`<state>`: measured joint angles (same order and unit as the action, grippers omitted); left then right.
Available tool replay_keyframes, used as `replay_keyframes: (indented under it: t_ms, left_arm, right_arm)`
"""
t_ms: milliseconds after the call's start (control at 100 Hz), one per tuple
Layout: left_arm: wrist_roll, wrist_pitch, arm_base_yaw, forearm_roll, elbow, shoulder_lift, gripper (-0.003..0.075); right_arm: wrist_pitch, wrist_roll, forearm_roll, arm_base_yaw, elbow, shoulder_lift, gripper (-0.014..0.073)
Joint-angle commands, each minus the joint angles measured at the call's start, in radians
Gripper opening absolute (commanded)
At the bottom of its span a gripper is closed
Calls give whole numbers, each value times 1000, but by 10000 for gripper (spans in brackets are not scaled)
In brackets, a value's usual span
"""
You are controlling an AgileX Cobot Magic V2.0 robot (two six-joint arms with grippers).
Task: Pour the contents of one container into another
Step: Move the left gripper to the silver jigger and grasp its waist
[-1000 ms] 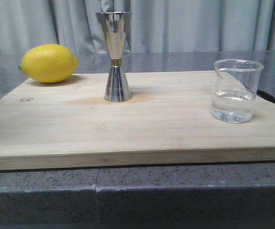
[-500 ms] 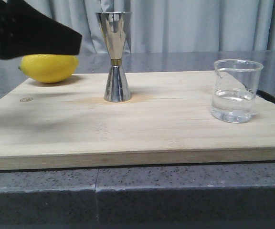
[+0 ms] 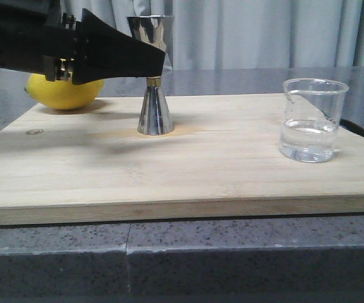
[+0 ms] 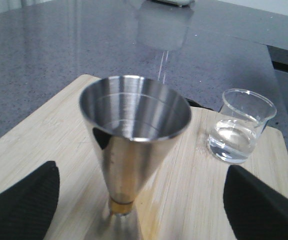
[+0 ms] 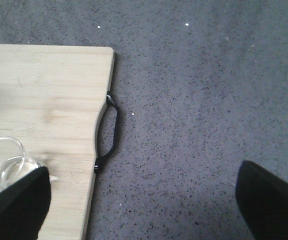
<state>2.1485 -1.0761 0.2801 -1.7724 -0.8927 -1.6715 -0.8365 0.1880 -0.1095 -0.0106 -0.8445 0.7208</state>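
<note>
A small clear glass beaker (image 3: 313, 120) with water in its bottom stands on the right of the wooden cutting board (image 3: 220, 170). A shiny metal jigger (image 3: 153, 76) stands upright at the board's back middle. My left gripper (image 3: 151, 63) reaches in from the left at the height of the jigger's upper cup. In the left wrist view it (image 4: 141, 200) is open, its black fingers (image 4: 21, 205) wide on either side of the jigger (image 4: 134, 145) without touching it; the beaker (image 4: 239, 125) lies beyond. My right gripper (image 5: 141, 200) is open above the grey counter, the beaker (image 5: 4, 162) by one finger.
A yellow lemon (image 3: 65, 91) lies at the board's back left, behind my left arm. The board has a black handle (image 5: 111, 135) on its right edge. Speckled grey counter (image 5: 194, 100) surrounds the board, and a grey curtain hangs behind.
My left arm has come in from the left over the lemon and now has its fingers around the jigger's upper part. Jigger, beaker and lemon have not moved.
</note>
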Motion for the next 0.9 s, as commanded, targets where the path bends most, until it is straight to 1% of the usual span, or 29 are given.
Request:
replay_keyframes:
  t_ms: [0,110,390,440,490,590,680,780,890]
  left_arm:
    - [3,-100,8,-77,-52,10,608]
    - [3,-109,11,-77,-77,-14,608]
    - [3,-105,60,-77,-90,-42,600]
    - [3,-105,60,-77,-90,-42,573]
    - [3,-105,60,-77,-90,-42,529]
    - [3,-105,60,-77,-90,-42,413]
    - [3,-105,60,-77,-90,-42,332]
    - [3,-105,60,-77,-90,-42,277]
    - [3,-105,60,-77,-90,-42,259]
  right_arm:
    - [69,12,-5,-3,-32,4,659]
    - [69,12,-5,-3,-32,4,659]
    - [69,12,-5,-3,-32,4,659]
    - [69,12,-5,-3,-32,4,659]
    - [68,12,-5,-3,-32,4,659]
    - [66,12,-5,-3,-32,4,659]
    - [62,12,-5,-3,-32,4,659]
    - [62,12,-5,-3,-32,4,659]
    - [62,12,-5,-3,-32,4,659]
